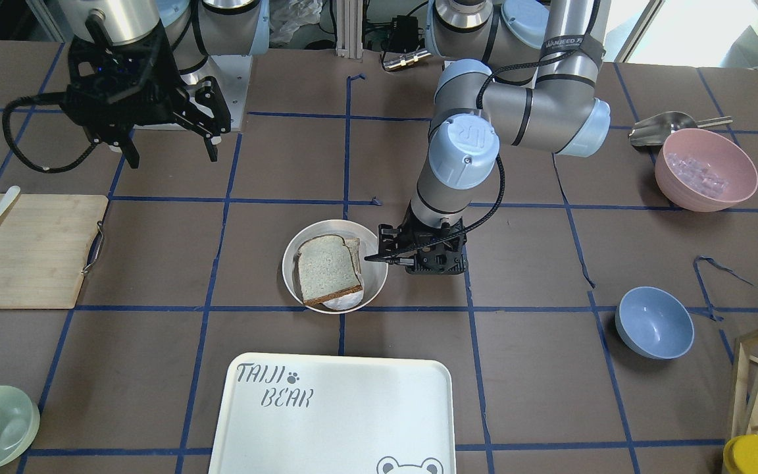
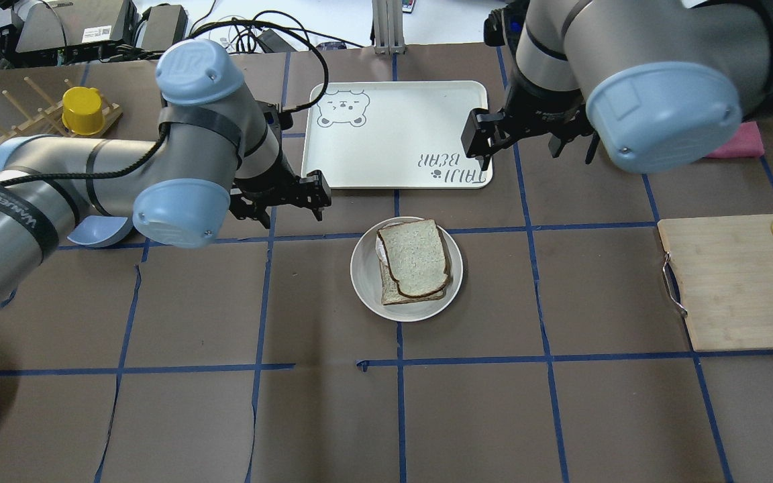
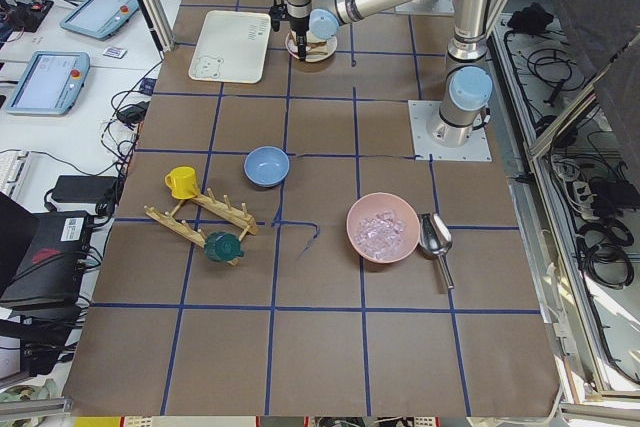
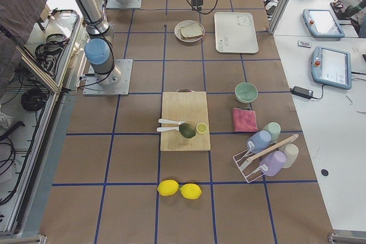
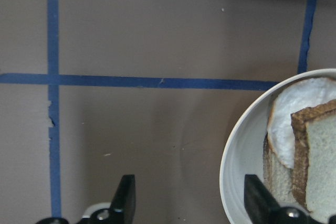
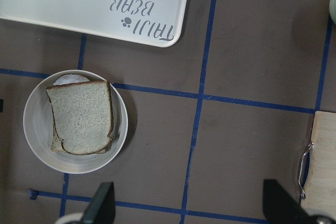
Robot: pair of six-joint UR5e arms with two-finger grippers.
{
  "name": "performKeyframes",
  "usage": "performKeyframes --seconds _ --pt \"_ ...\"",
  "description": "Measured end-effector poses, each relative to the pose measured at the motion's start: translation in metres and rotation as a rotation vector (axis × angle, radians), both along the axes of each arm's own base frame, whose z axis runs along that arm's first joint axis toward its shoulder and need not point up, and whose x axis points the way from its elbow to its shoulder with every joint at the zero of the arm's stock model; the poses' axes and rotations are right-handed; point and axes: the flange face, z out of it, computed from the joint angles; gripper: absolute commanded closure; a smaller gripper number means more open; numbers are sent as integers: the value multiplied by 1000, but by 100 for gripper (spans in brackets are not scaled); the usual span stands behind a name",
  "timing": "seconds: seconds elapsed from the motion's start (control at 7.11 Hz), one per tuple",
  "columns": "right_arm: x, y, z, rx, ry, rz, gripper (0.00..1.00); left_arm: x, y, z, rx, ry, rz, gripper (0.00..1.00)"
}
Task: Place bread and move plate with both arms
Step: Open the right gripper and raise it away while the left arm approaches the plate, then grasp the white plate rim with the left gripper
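The round off-white plate (image 2: 362,278) sits mid-table, also in the front view (image 1: 289,280). On it lies the brown-crusted bread (image 2: 415,255) (image 1: 326,268), stacked on another slice with something white between them. My left gripper (image 1: 379,245) (image 2: 320,196) is open and empty, low beside the plate's rim on the robot's left. In the left wrist view its gripper (image 5: 191,205) frames bare table, with the plate rim (image 5: 230,166) and bread (image 5: 321,161) at the right. My right gripper (image 1: 172,151) (image 2: 531,144) is open, empty and raised, well away from the plate; its wrist view shows the bread (image 6: 81,115).
The white TAIJI BEAR tray (image 2: 396,134) lies just beyond the plate. A wooden cutting board (image 2: 729,282) is on the robot's right. A blue bowl (image 1: 654,322), a pink bowl (image 1: 705,170) and a wooden rack with a yellow cup (image 2: 82,111) are on its left.
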Motion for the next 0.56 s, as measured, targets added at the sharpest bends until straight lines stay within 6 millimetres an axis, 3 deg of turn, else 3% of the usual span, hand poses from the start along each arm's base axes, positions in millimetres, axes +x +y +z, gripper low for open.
performKeyframes --seconds 0.42,0.56 --pt "-14 9 25 73 -1 -6 0 -16 1 -38 56 20 -3 29" --pt "-14 6 27 94 3 -4 0 -20 0 -47 67 31 -1 33"
